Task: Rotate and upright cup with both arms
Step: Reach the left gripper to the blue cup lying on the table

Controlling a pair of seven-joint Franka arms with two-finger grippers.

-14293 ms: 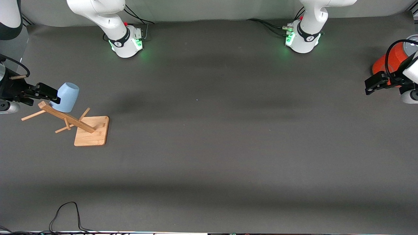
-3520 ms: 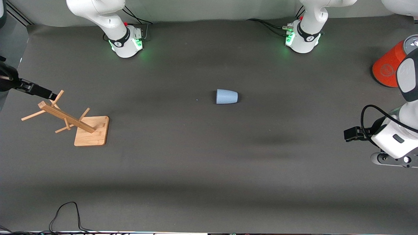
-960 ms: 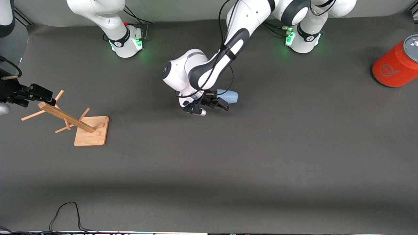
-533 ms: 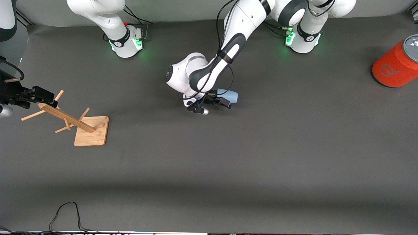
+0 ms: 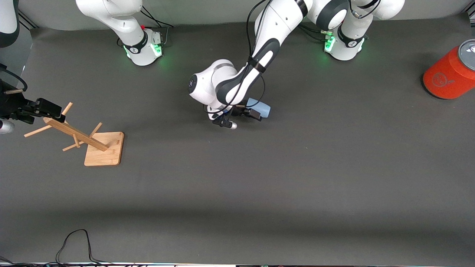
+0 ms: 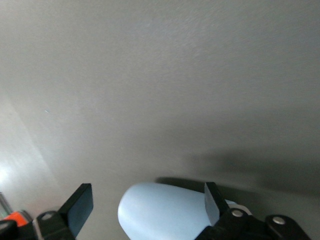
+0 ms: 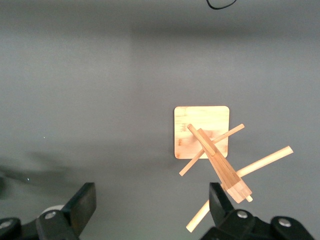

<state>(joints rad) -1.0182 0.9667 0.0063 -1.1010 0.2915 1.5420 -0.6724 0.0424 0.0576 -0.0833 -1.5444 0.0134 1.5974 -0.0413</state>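
Lying sideways mid-mat (image 5: pixel 334 178), cup (image 5: pixel 262 108) sitting between spread left gripper (image 5: pixel 248 114) fingers, probably squirting out if clamped off-centre; right gripper (image 5: pixel 47 107) waiting wide over rack (image 5: pixel 79 136).

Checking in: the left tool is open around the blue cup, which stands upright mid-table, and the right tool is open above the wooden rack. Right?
Not quite. The cup is not upright: it lies on its side on the table, as the front view and left wrist view show. The rest holds: the left tool is open around the cup, and the right tool is open above the wooden rack.
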